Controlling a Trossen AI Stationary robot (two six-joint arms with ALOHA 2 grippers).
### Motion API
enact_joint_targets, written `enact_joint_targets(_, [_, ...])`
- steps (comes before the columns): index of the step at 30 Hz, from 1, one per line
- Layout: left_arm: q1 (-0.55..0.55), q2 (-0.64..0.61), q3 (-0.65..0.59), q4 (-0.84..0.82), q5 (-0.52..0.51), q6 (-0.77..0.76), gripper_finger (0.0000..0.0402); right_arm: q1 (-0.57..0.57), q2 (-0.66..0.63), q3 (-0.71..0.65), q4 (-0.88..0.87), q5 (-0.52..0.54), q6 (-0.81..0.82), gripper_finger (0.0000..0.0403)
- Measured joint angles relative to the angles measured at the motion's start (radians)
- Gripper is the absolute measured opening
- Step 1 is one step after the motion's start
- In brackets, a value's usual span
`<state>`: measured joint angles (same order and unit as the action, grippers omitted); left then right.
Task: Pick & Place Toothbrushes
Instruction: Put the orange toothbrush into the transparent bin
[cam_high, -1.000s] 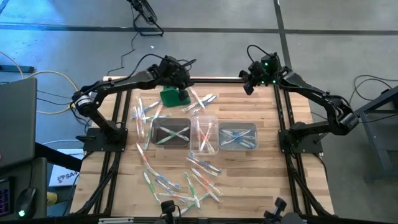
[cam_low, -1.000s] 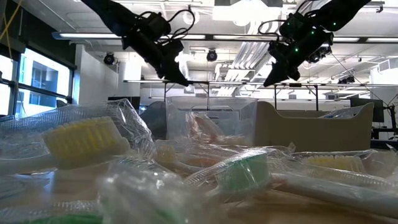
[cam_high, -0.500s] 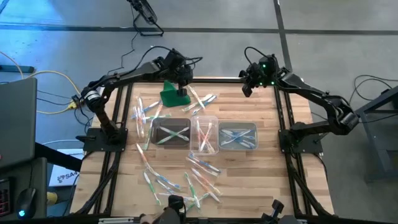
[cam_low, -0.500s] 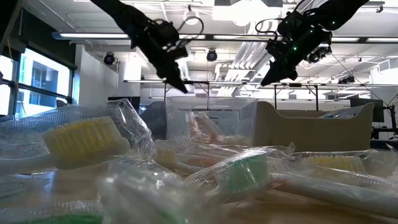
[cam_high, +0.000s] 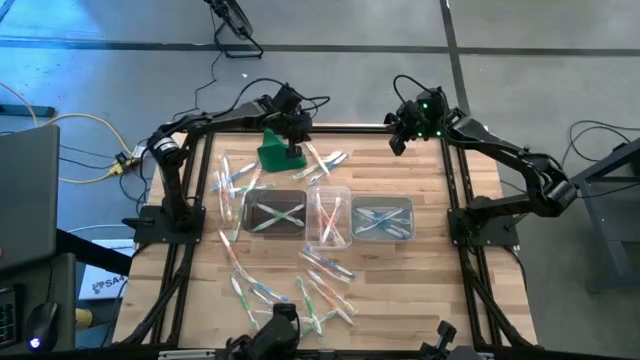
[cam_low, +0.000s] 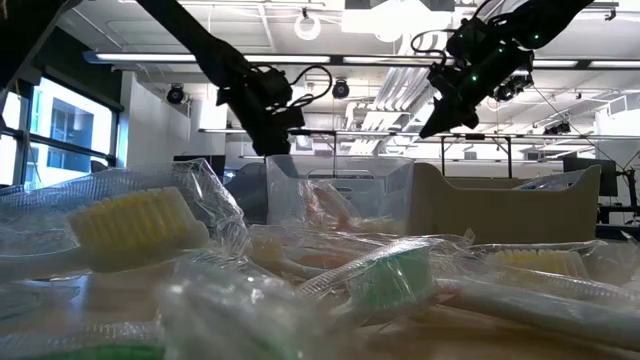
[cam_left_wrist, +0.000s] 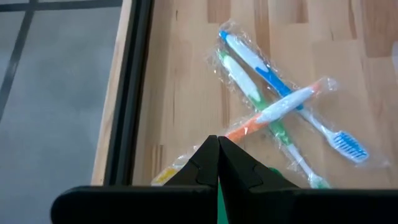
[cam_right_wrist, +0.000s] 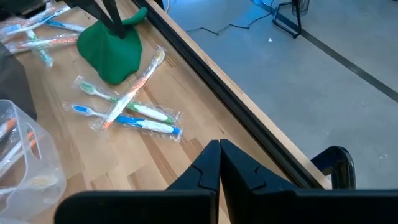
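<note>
High view: wooden slat table (cam_high: 420, 270) w/ black frame. Left gripper (cam_high: 294, 150) at far edge, over the solid green cloth-like lump (cam_high: 273, 152), fingers pressed together, holding nothing visible. Right gripper (cam_high: 396, 143) raised near far right edge of table, fingers pressed together, empty. Thin plastic-wrapped toothbrushes, whitish w/ green, orange or blue parts (cam_high: 322, 160), lie scattered: a trio just right of the lump, crossing each other; a loose group left of the lump, long axes mostly running near-to-far; a bigger heap near the front edge, axes mixed. Three rectangular tubs (cam_high: 328, 214) in a row mid-table: left tub has 2 brushes crossed in an X, middle has orange ones running roughly near-to-far, right has blue ones lying mostly left-right.

Low view: wrapped brushes (cam_low: 140, 225) fill the foreground, heads at varied angles; clear tub (cam_low: 340, 190) behind them. Both grippers hang above, tips closed.

Left wrist view: closed finger tips (cam_left_wrist: 217, 152) over the green lump (cam_left_wrist: 273, 180); beyond them the trio: blue-handled brush (cam_left_wrist: 273, 81) and green one (cam_left_wrist: 255, 93) lie nearly parallel, orange one (cam_left_wrist: 273, 112) crosses them.

Right wrist view: closed tips (cam_right_wrist: 219, 155) above the table edge; same trio (cam_right_wrist: 134, 112) beside the green lump (cam_right_wrist: 112, 53), orange crossing the other two.
</note>
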<state>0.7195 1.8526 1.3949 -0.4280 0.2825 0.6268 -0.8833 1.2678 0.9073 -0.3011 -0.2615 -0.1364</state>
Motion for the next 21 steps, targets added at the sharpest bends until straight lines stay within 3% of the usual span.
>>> enact_joint_targets(12, [-0.015, 0.000, 0.000, 0.083, -0.028, 0.051, 0.0006, 0.000, 0.000, 0.000, 0.006, 0.000, 0.000, 0.0002])
enact_joint_targets(15, [-0.022, 0.000, 0.000, 0.062, -0.050, 0.068, 0.0030, 0.000, 0.000, 0.000, 0.006, 0.000, 0.000, 0.0002])
enact_joint_targets(21, [-0.051, 0.034, -0.001, 0.016, -0.062, 0.113, 0.0115, 0.000, 0.000, 0.000, 0.006, 0.000, 0.000, 0.0002])
